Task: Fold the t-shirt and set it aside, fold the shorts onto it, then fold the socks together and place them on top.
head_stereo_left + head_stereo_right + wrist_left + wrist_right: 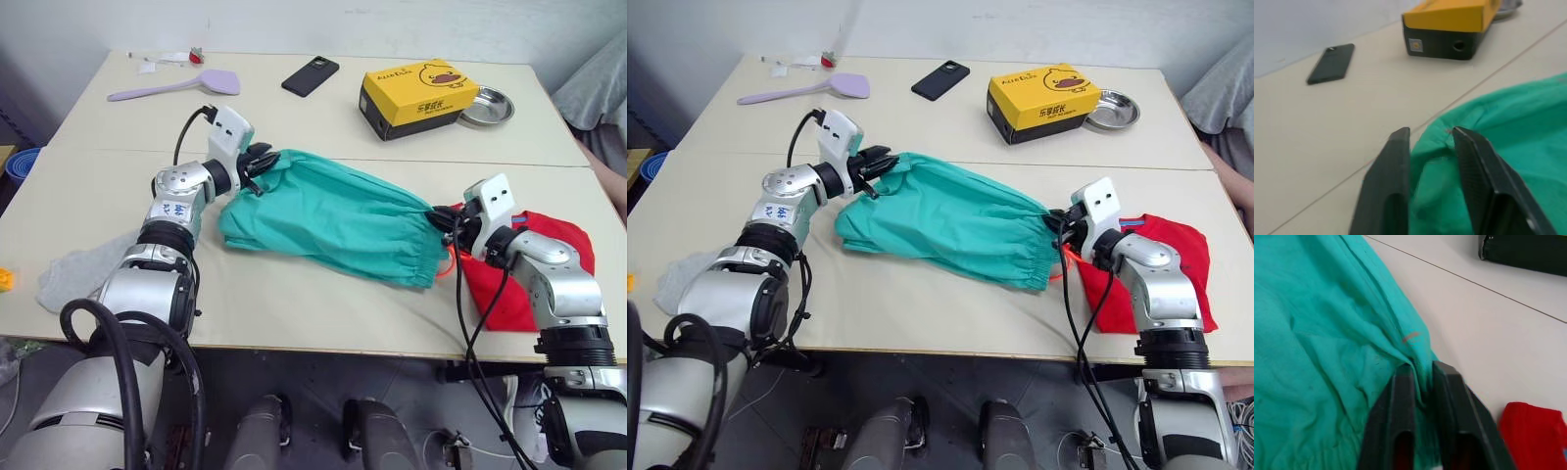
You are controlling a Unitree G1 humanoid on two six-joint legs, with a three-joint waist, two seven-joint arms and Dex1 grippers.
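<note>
The teal-green shorts [333,215] hang stretched across the middle of the table, held at both ends. My left gripper [263,162] is partly open around a fold at their far left end; cloth sits between its fingers [1386,186]. My right gripper [438,220] is shut on the gathered waistband end, next to the orange drawstring [453,262]; its fingers [1400,416] pinch the teal cloth. The red t-shirt [490,294] lies folded at the right front of the table, partly under my right arm. Light grey socks [73,274] lie bunched near the left front edge.
At the back of the table sit a yellow box [419,96], a metal bowl [487,106], a black phone [311,75] and a lilac spatula [176,88]. Grey cloth [598,88] shows past the right edge. A blue container [20,162] stands beside the left edge.
</note>
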